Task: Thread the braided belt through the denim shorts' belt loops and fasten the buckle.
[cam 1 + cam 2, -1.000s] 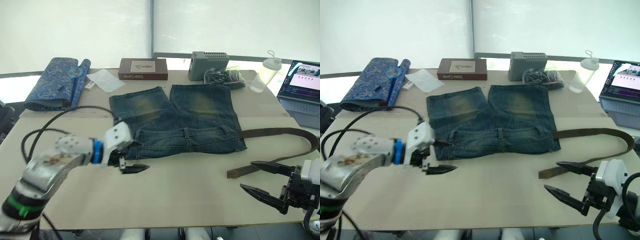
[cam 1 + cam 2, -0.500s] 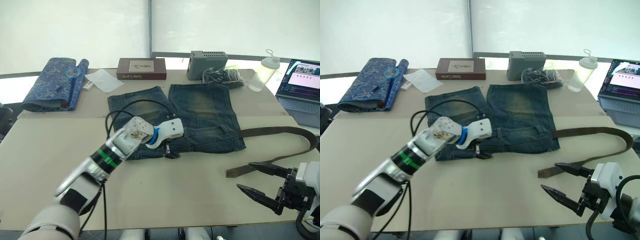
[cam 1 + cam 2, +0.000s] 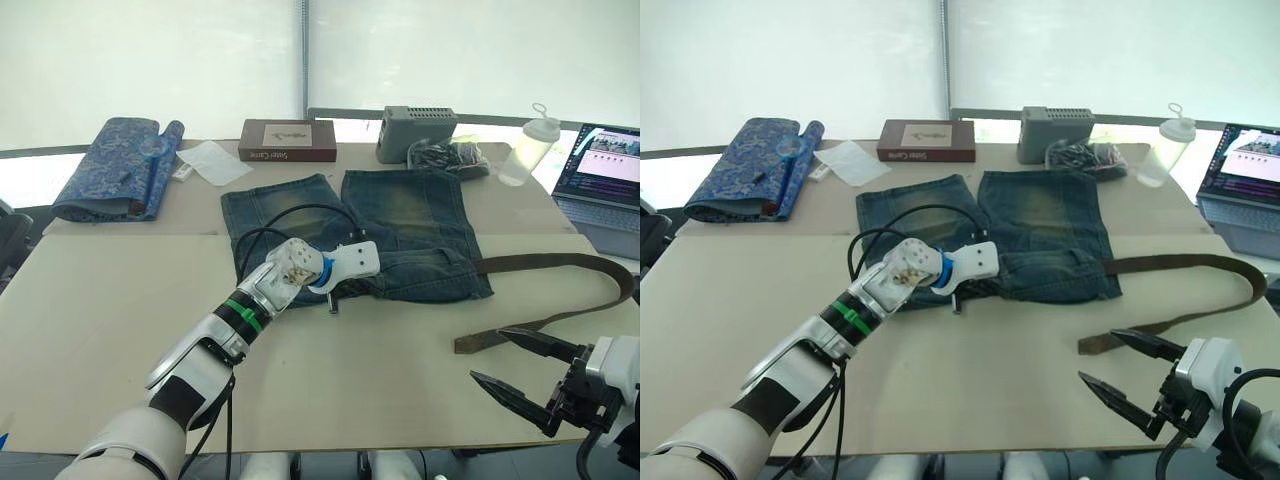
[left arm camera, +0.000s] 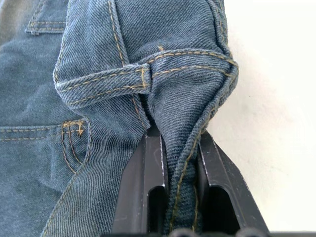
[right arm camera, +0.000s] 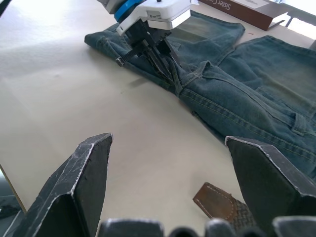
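The denim shorts (image 3: 400, 220) lie flat mid-table, waistband toward me. My left gripper (image 3: 345, 290) is shut on a bunched fold of the waistband (image 4: 182, 163), its two black fingers (image 4: 148, 182) pinching the denim just below a belt loop (image 4: 103, 83). The braided belt (image 3: 545, 262) runs from the shorts' right edge, curves round at the far right and comes back to a free end (image 5: 217, 205) on the table. I cannot make out the buckle. My right gripper (image 3: 487, 355) stands open near the front right edge, just short of that free end and holding nothing.
Along the back stand a blue patterned fabric roll (image 3: 115, 165), white paper (image 3: 212, 160), a brown book (image 3: 287, 139), a grey box (image 3: 415, 120), a pile of black cables (image 3: 445, 153) and a clear bottle (image 3: 527, 150). A laptop (image 3: 605, 175) sits at the far right.
My left arm reached from the shorts' left corner to the middle of the waistband, and its fingers closed on the denim. The right gripper has barely moved.
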{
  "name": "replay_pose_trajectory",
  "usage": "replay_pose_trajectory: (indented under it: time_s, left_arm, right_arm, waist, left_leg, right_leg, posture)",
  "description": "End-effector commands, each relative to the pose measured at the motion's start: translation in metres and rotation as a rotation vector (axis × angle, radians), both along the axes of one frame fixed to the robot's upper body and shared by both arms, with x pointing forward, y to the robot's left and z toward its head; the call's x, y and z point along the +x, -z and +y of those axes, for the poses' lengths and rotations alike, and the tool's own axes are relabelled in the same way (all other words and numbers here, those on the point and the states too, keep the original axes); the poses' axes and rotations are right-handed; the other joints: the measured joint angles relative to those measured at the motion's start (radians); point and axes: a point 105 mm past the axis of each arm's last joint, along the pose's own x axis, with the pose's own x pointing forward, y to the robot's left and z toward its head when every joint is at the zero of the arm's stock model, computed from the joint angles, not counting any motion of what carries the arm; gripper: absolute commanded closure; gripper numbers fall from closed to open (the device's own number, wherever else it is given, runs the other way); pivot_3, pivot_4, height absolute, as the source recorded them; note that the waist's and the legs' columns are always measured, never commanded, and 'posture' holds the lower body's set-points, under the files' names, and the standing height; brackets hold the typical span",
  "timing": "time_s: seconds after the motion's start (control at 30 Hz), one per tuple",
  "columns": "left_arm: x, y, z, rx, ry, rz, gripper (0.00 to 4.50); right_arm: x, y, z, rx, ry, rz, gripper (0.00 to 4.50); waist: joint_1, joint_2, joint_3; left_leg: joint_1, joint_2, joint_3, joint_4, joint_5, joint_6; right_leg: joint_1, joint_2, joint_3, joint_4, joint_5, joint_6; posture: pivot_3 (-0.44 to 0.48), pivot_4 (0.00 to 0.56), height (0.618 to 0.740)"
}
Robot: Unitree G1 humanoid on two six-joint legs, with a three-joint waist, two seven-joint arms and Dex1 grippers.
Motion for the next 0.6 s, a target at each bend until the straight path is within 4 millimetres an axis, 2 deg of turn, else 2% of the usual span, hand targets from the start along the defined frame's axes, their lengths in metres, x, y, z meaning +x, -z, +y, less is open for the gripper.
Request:
replay_pose_trajectory:
  time_s: [0.03,0.17,0.2,0.3,0.43,0.6]
  left_arm:
    - [0.005,0.021,0.025,0.067,-0.062,0.038,4.39]
    - [0.007,0.018,0.054,0.074,-0.087,0.058,4.39]
    - [0.002,0.017,0.064,0.073,-0.071,0.076,4.39]
    - [-0.018,0.012,0.077,0.047,-0.011,0.136,4.39]
    - [-0.065,0.009,0.09,-0.031,0.022,0.298,4.39]
    - [-0.092,0.012,0.1,-0.058,-0.059,0.386,4.39]
  right_arm:
    - [0.0,-0.007,0.002,-0.014,-0.005,-0.046,0.44]
    - [0.001,-0.004,0.001,-0.02,-0.011,-0.036,0.44]
    - [0.001,-0.004,0.001,-0.02,-0.015,-0.033,0.44]
    - [0.001,-0.003,0.002,-0.018,-0.027,-0.023,0.44]
    - [0.001,0.001,0.003,-0.027,-0.049,0.002,0.44]
    - [0.0,0.003,0.003,-0.036,-0.07,0.024,0.44]
  waist:
    - [-0.001,0.0,0.0]
    - [-0.015,0.0,0.0]
    - [-0.025,0.0,0.0]
    - [-0.045,0.002,-0.001]
    - [-0.051,0.004,-0.002]
    - [-0.03,0.004,-0.003]
  left_leg:
    - [0.0,0.0,0.0,0.0,0.0,0.0]
    - [0.0,0.002,0.001,0.0,0.0,0.0]
    - [0.0,0.002,0.001,-0.001,0.0,0.0]
    - [0.002,0.005,0.001,-0.003,-0.001,-0.002]
    - [0.003,0.006,0.001,-0.005,-0.002,-0.002]
    - [0.002,0.004,0.0,-0.003,-0.003,-0.002]
  right_leg:
    - [0.0,0.0,0.0,0.0,0.0,0.0]
    - [-0.001,0.002,0.0,0.001,0.001,0.002]
    - [-0.001,0.002,0.0,0.001,0.001,0.002]
    - [-0.002,0.003,0.002,0.003,0.0,-0.002]
    - [-0.003,0.004,0.001,0.004,-0.002,-0.006]
    - [-0.002,0.001,0.001,0.003,-0.003,-0.003]
  posture:
    - [0.0,0.15,0.74]
    - [0.0,0.15,0.74]
    - [0.0,0.15,0.74]
    - [0.0,0.15,0.74]
    - [0.0,0.15,0.74]
    - [0.0,0.15,0.74]
